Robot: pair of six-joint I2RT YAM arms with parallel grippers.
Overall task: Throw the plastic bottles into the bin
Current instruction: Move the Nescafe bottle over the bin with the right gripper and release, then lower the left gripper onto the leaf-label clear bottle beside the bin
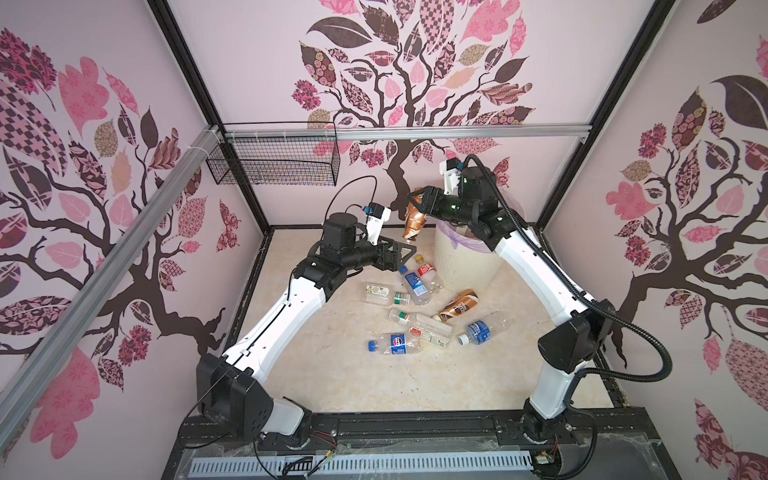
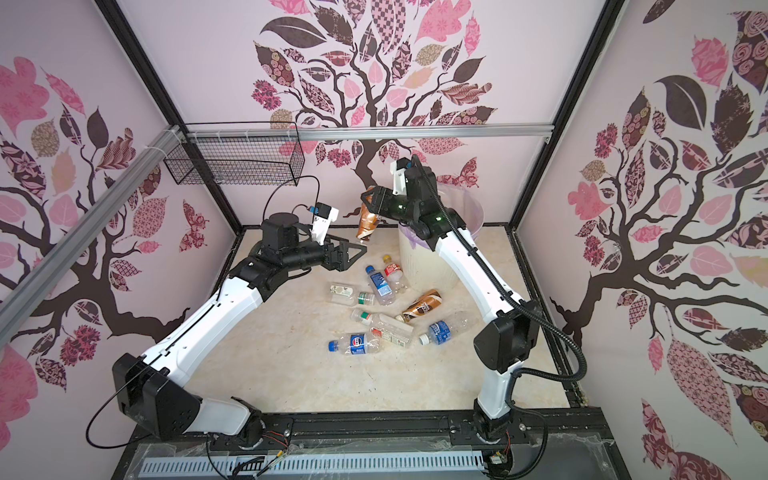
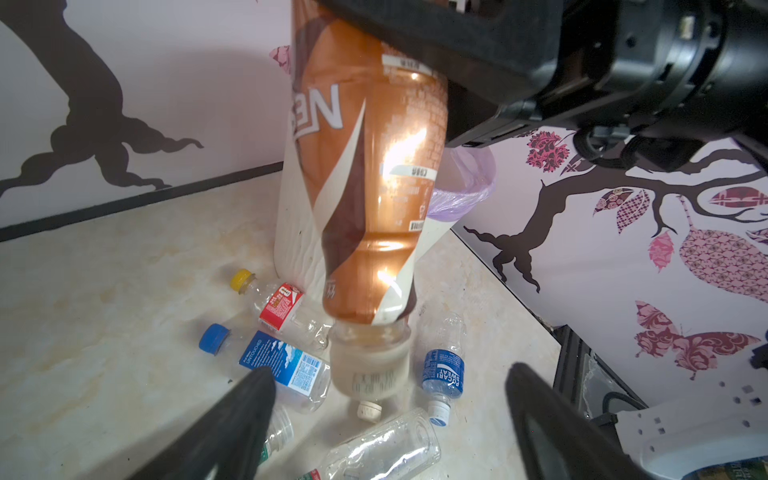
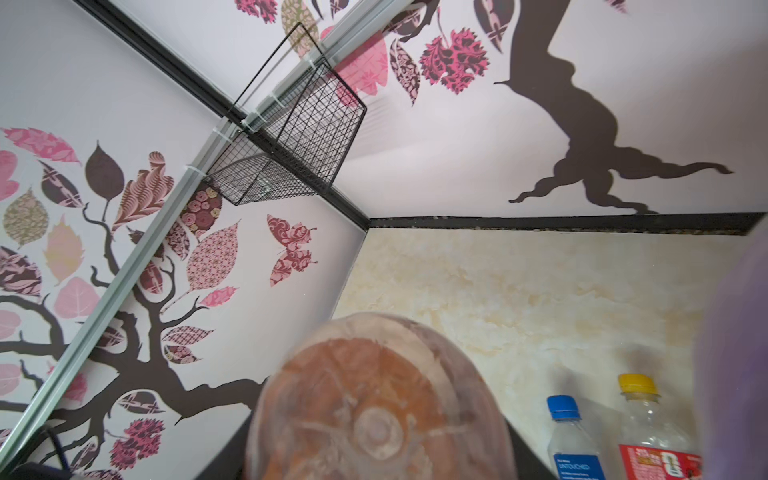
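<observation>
Two robot arms reach over a cream marbled table [image 1: 332,374] inside a booth with pink leaf wallpaper. The right gripper [image 1: 420,198] is raised and clamped on a brown-orange bottle [image 1: 412,222] near its base. The bottle hangs upside down and slightly tilted, cap toward the table, in the air just beside the bin [image 1: 463,270] and not over its mouth. The left gripper [image 1: 405,251] sits lower, near the cap, jaws spread wide and holding nothing; in the left wrist view its fingers [image 3: 232,424] stand clear on either side of the cap. The cream-white bin with its lilac liner stands at the back right in both top views. Several other bottles [image 1: 415,286] lie scattered on the table in front of it, among them a second brown-orange bottle [image 1: 457,305]
</observation>
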